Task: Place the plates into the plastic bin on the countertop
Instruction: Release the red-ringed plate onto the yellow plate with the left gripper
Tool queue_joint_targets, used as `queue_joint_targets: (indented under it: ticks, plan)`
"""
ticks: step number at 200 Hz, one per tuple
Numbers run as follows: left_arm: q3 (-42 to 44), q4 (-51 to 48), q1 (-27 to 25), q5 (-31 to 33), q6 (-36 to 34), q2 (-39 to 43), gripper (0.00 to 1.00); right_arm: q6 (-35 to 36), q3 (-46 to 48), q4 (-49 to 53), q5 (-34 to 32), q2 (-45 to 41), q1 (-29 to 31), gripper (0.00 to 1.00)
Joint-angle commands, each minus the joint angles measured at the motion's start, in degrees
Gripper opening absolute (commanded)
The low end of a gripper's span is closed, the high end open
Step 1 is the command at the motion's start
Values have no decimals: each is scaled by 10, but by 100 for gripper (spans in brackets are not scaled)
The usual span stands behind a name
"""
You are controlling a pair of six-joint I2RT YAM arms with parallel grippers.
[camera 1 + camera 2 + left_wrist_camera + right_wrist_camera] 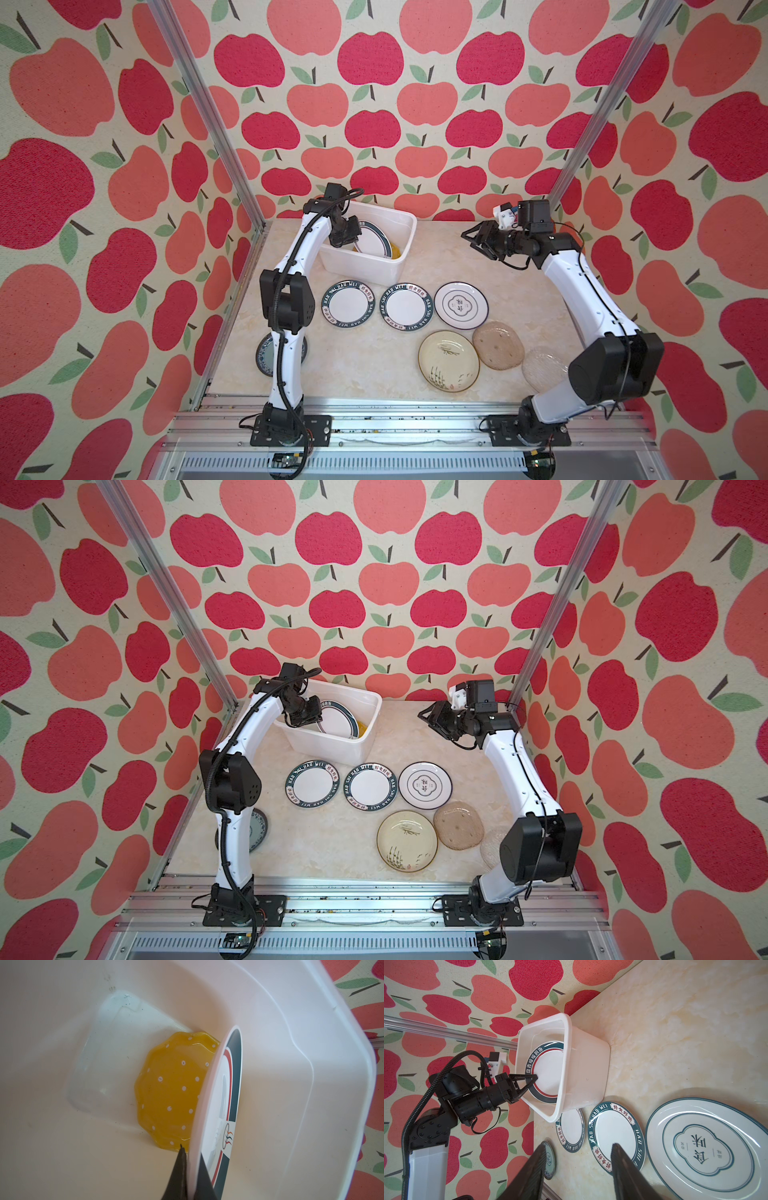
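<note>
L pincer [532, 1082] pinching green-rim plate [548, 1072] edge, tilted in bin [399, 257], R pincer [577, 1146] spread, empty

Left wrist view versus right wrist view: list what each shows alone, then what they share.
Left wrist only: a yellow dotted plate lying on the plastic bin floor. Right wrist only: the countertop with four plates lying flat, the open right gripper, the left arm. Both: the bin and the green-rimmed plate, tilted inside it, the left gripper shut on its rim.
</note>
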State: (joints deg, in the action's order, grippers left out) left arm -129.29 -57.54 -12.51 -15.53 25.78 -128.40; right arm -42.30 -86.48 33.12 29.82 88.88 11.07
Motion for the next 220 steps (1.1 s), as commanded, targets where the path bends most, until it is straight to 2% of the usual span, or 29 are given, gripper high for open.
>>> queue_joint_targets:
  ticks: [1, 46, 105, 143, 200, 220]
  plan:
    - [-19, -10, 0, -17, -7, -14, 0, 0, 7, -1, 0, -19, -5, 53]
    - [-24, -6, -3, -50, -6, -35, 0, -2, 5, -5, 3, -14, -5, 54]
    - [-38, -14, -5, -58, -7, -58, 2, -2, -1, -7, 8, -9, -6, 54]
    - [-57, -9, -15, -59, -64, -71, 2, -4, 2, -11, 12, -9, -6, 53]
    - [-76, 4, -6, -117, -145, -86, 2, -11, 0, -17, 31, -6, -6, 53]
    - [-80, -5, -2, -117, -159, -91, 8, -3, -4, -7, 33, -6, -6, 53]
